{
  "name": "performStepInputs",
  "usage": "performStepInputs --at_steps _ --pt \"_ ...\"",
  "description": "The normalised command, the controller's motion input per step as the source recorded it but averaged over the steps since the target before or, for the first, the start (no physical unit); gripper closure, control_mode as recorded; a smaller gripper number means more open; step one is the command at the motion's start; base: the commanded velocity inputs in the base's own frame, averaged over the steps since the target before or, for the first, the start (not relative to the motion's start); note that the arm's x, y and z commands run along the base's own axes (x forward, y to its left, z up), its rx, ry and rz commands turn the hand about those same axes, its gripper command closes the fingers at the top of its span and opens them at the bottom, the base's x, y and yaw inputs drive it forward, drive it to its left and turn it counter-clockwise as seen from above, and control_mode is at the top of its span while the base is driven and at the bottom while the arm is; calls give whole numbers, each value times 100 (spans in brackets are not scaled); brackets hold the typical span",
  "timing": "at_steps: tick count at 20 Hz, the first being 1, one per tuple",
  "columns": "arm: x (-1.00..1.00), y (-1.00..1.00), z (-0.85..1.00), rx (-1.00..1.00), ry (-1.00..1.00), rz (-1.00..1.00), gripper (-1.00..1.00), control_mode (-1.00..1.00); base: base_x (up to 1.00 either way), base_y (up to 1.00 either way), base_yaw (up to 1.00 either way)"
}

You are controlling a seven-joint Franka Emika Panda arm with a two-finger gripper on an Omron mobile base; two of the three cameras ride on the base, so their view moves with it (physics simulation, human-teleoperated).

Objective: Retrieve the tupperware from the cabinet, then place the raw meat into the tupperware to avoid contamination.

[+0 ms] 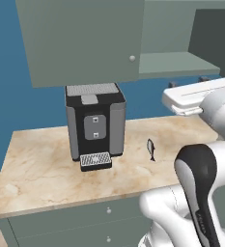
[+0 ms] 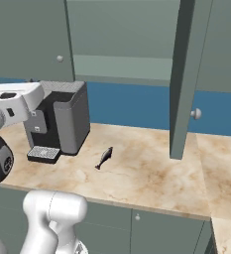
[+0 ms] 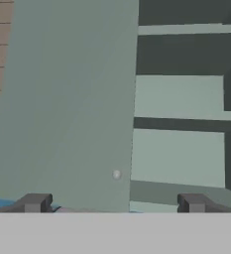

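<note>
The grey-green cabinet (image 1: 85, 38) hangs over the counter. Its left door is closed and its right door (image 2: 184, 79) is swung open, baring the inner shelf (image 1: 174, 62). In the hand view, bare pale shelf boards (image 3: 179, 156) show right of the closed door's knob (image 3: 117, 174). The tupperware is out of view. The raw meat, a small dark fish (image 1: 151, 148), lies on the counter right of the coffee machine. My gripper (image 3: 114, 203) is open, raised just below the cabinet's open side (image 1: 188, 80), holding nothing.
A black and grey coffee machine (image 1: 94, 120) with a grated drip tray (image 1: 95, 160) stands on the marble counter (image 1: 41, 164). Drawer fronts (image 1: 109, 211) run below. The open door's knob (image 2: 196, 113) juts over the counter's right part. A blue wall lies behind.
</note>
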Motion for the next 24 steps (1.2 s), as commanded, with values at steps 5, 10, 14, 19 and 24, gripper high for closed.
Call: performStepInputs --at_steps 5,10,14,19,24 --pt "11 10 -16 0 -6 1 -100 -100 0 0 0" --pt "18 6 -11 0 -8 0 -100 -100 0 0 0" --pt "19 8 -11 0 -10 -1 -100 -100 0 0 0" --pt "22 8 -8 0 -10 -1 -100 -100 0 0 0" --pt "32 4 -3 0 -4 -1 -100 -100 0 0 0"
